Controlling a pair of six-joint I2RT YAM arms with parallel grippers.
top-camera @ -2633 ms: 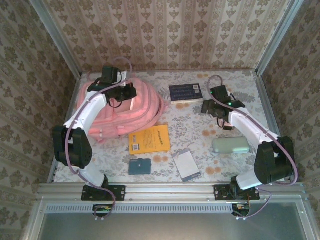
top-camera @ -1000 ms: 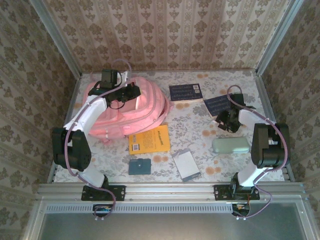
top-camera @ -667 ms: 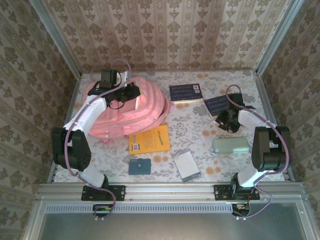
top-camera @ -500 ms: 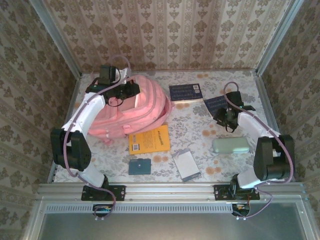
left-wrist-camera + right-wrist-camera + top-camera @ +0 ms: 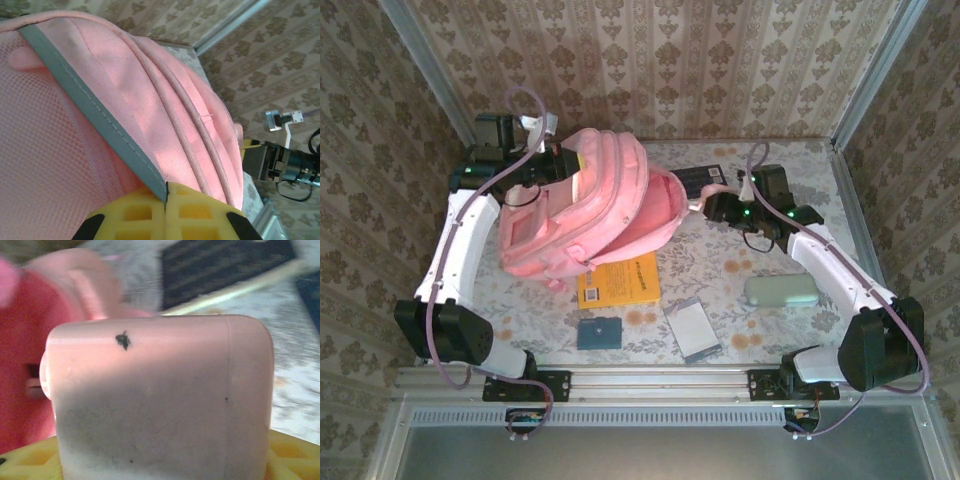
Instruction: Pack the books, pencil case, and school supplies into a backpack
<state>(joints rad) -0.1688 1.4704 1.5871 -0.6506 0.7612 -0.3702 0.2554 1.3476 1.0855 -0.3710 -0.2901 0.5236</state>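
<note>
While the left gripper is clamped tight on a grey trim of the backpack, its yellow fingers meeting with only that thin band between them, the bag stands tilted at the far left of the table, its top end up by the gripper and its lower end down near the orange book. In the left wrist view the pink mesh and piped seams of the bag run away from the fingers.

The right gripper sits just right of the bag with its jaws partly apart, closed around a pale pink box-like item with rounded corners. From above, the pink item shows between the bag's open right side and this gripper.

A navy book lies at the far side, partly covered by the bag and the held pink item. The orange book lies flat just in front of the bag, touching its lower edge. Nearer the arm bases lie a teal rectangle and, to its right, a silver-framed rectangle, apart from each other. A pale green pencil case lies flat beside the right arm, well apart from the bag.
</note>
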